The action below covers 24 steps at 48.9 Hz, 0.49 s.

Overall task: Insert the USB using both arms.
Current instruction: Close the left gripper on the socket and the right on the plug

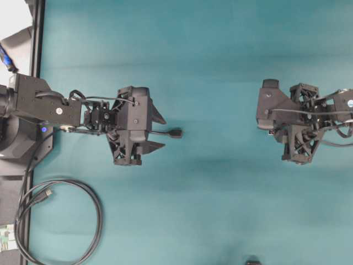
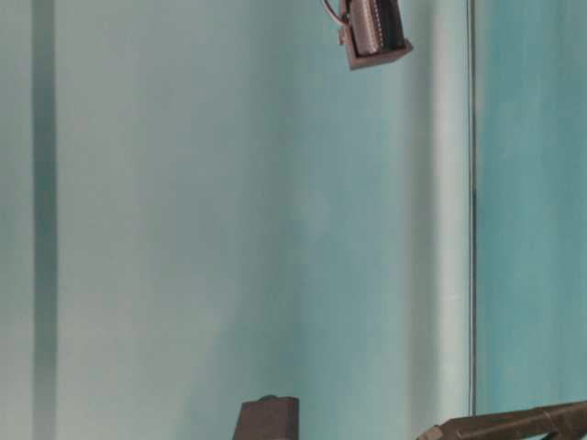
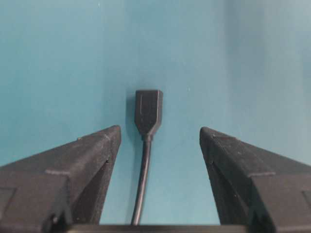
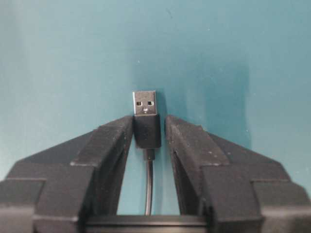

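Observation:
The USB [image 4: 145,104] lies on the teal table with its silver tip pointing away and its black body between the fingertips of my right gripper [image 4: 149,121]. The left finger touches the body. A thin gap shows at the right finger, so the jaws stand narrowly open around it. Overhead, the right gripper [image 1: 270,128] sits at the right, its fingers mostly hidden under the wrist housing. The all-black socket end [image 3: 148,111] of the other thin cable lies just past the tips of my left gripper [image 3: 160,130], which is wide open with the cable running between its fingers. Overhead, the left gripper [image 1: 164,132] points right at the socket end [image 1: 175,132].
A thick black cable [image 1: 60,221] lies coiled in a loop at the lower left, near the left arm's base. A black frame rail [image 1: 37,33] runs along the table's left edge. A small dark object [image 1: 252,261] shows at the bottom edge.

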{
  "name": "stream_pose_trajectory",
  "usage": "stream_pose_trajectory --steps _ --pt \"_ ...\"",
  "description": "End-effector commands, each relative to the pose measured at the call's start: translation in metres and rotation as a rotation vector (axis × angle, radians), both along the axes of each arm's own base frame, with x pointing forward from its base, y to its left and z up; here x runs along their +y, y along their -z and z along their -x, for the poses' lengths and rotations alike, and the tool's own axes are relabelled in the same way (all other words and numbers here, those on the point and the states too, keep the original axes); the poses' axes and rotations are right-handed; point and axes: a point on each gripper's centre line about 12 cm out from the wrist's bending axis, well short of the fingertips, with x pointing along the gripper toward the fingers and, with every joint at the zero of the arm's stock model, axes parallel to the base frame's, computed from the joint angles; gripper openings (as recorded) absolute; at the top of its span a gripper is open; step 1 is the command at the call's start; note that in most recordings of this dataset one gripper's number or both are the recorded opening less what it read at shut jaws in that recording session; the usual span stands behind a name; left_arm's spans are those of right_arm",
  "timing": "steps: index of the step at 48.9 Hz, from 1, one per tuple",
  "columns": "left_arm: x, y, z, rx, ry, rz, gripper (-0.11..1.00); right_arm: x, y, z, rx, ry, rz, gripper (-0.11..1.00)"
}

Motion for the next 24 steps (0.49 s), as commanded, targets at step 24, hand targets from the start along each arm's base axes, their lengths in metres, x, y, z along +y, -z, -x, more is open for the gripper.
stream_pose_trajectory --steps 24 --pt "-0.001 0.007 -0.017 0.01 0.022 -0.017 0.75 0.01 0.002 0.01 0.096 -0.039 0.013 0.25"
